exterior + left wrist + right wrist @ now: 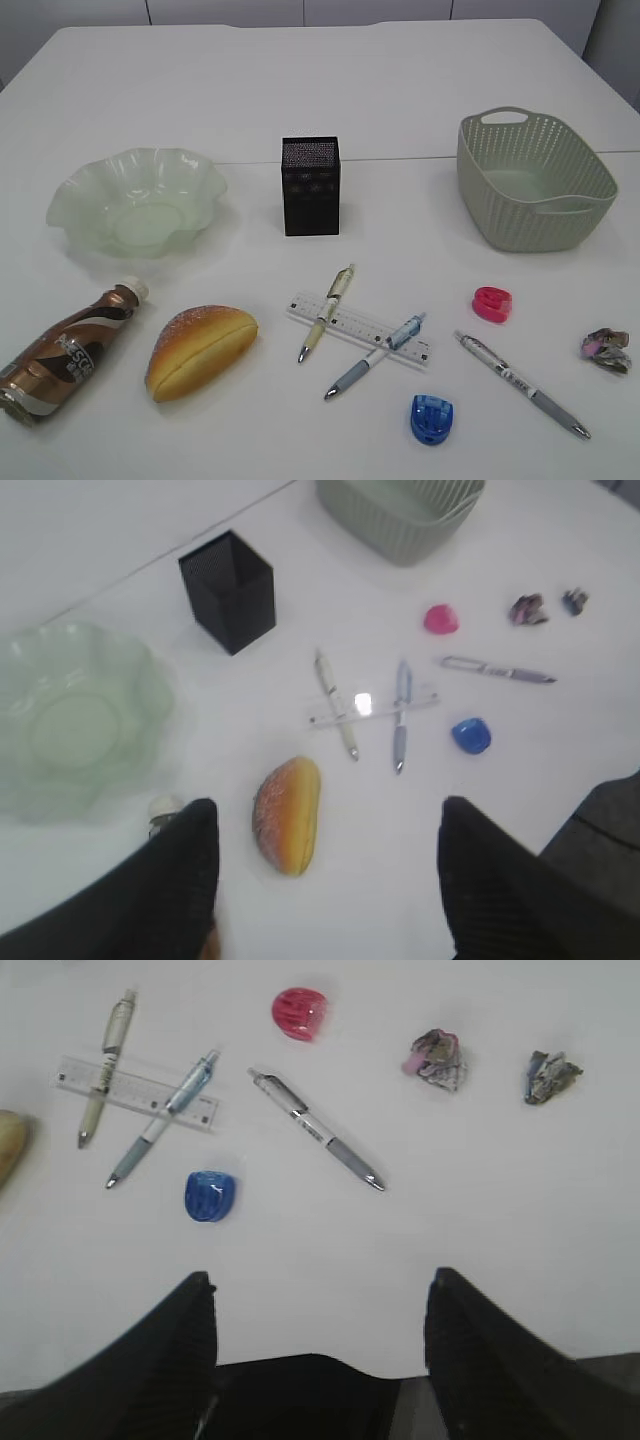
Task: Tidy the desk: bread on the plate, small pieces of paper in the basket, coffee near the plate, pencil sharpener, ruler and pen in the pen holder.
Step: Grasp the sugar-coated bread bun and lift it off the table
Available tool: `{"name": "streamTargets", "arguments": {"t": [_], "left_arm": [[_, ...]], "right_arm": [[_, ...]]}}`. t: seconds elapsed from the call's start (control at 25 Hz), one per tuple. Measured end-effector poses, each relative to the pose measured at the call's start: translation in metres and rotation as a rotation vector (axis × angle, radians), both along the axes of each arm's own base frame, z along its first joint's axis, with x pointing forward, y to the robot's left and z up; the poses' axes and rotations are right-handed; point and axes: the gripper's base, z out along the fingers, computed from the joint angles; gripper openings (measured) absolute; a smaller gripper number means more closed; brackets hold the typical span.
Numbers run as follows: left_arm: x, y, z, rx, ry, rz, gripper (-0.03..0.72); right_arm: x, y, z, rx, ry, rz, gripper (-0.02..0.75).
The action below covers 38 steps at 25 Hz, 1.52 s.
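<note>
**A:** Arm pose?

**B:** Both arms were raised above the desk [420, 90], wrist cameras looking down. Neither arm showed in the exterior view.

**A:** Pincers?

**B:** Left gripper [325, 865] was spread wide, empty, hanging over the bread [287, 814]. Right gripper [320, 1345] was equally wide, empty, touching nothing, above bare desk near the blue pencil sharpener [209, 1195].

**A:** Layout?

**B:** Plate [135, 200] sat toward the left edge, empty. Pen holder [311, 186] stood mid-desk. Basket [535, 180] was by the right edge. Coffee bottle [70, 352] lay on its side at the front-left corner, bread just right of it. Ruler [358, 328] lay front-centre, with two pens across it: a cream pen [328, 311] and a blue-grey pen [375, 356]. A third pen [522, 384] lay to the right, the pink sharpener [492, 304] behind it. One paper scrap [606, 349] was at the right edge; the right wrist view showed another paper scrap [550, 1075] beside it.
</note>
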Motion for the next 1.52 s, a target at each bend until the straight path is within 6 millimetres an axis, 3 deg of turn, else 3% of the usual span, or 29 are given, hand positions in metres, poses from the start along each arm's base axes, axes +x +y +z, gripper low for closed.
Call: {"name": "streamTargets", "arguments": {"t": [0.36,0.64,0.88,1.12,1.52], "left_arm": [[0.068,-0.050,-0.066,0.262,0.194,-0.004,0.497],[0.103,-0.067,-0.110,0.359,0.303,0.025,0.498],[0.125,-0.080,-0.147,0.390,0.415,0.037,0.512],[0.143,-0.089,-0.185,0.455,0.496,0.040,0.598],[0.154,-0.107,-0.232,0.612,0.530,-0.005,0.617]], "right_arm": [[0.016,-0.014,-0.011,-0.153,0.077,-0.020,0.510],[0.029,-0.018,-0.020,-0.195,0.139,-0.018,0.510],[0.037,-0.020,-0.026,-0.221,0.178,-0.016,0.510],[0.043,-0.021,-0.030,-0.230,0.204,-0.006,0.510],[0.060,-0.021,-0.044,-0.231,0.262,0.005,0.510]]}}
